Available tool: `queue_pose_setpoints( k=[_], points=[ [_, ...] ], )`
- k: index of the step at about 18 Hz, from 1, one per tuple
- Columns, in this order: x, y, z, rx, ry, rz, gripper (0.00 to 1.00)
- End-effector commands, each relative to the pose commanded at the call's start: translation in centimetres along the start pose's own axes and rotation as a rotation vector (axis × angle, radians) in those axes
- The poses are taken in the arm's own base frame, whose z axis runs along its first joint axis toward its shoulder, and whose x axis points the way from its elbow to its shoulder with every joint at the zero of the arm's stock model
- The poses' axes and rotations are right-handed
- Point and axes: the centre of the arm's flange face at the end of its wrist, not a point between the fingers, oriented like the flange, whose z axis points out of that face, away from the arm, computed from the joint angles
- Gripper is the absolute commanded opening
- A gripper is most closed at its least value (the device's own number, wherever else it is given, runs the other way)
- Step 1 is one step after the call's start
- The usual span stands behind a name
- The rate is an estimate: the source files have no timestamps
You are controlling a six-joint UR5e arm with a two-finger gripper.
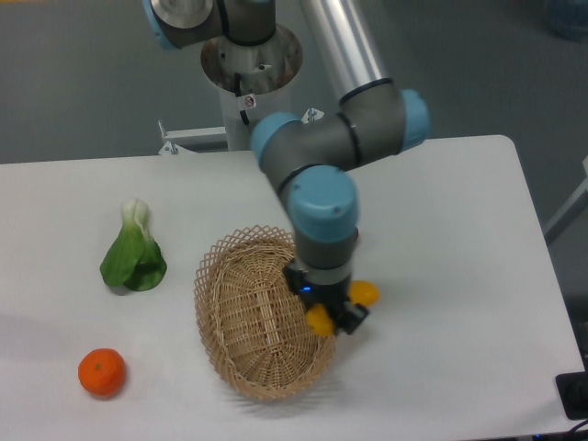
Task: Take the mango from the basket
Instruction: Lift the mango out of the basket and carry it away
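The basket (262,317) is seen nearest to the camera, just left of the gripper (333,312), and its right rim lies under the gripper. It is flat on the table, so that its open side is turned up. The tangerine (101,371) is placed far to the left of the gripper, well apart from the basket, on the table (459,230). The gripper is pointed down at the right edge of the basket. The mango (321,319) is held between the fingers, which are closed on it; one yellow end is seen below the gripper and the other end is seen at its right side. Whether the mango is touching the basket rim cannot be told. Farther back and to the left of the gripper, the green leafy vegetable (134,253) is laid on the table.
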Motion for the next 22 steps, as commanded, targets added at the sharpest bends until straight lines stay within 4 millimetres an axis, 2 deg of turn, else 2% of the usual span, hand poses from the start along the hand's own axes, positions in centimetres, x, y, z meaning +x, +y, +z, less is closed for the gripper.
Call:
queue_pose_setpoints(
  k=[4,9,11,16,22],
  points=[
    [-3.4,4.0,0.2,-0.004,-0.010,-0.012,0.31],
    [-7.9,7.8,1.3,-0.025,-0.021,-0.022,0.32],
    [-9.1,9.5,0.9,-0.027,0.004,-0.034,0.33],
    [-10.1,9.4,0.6,-0.024,0.044,-0.007,0.33],
    [-10.2,9.4,0.7,-0.027,0.050,-0.007,0.33]
  ],
)
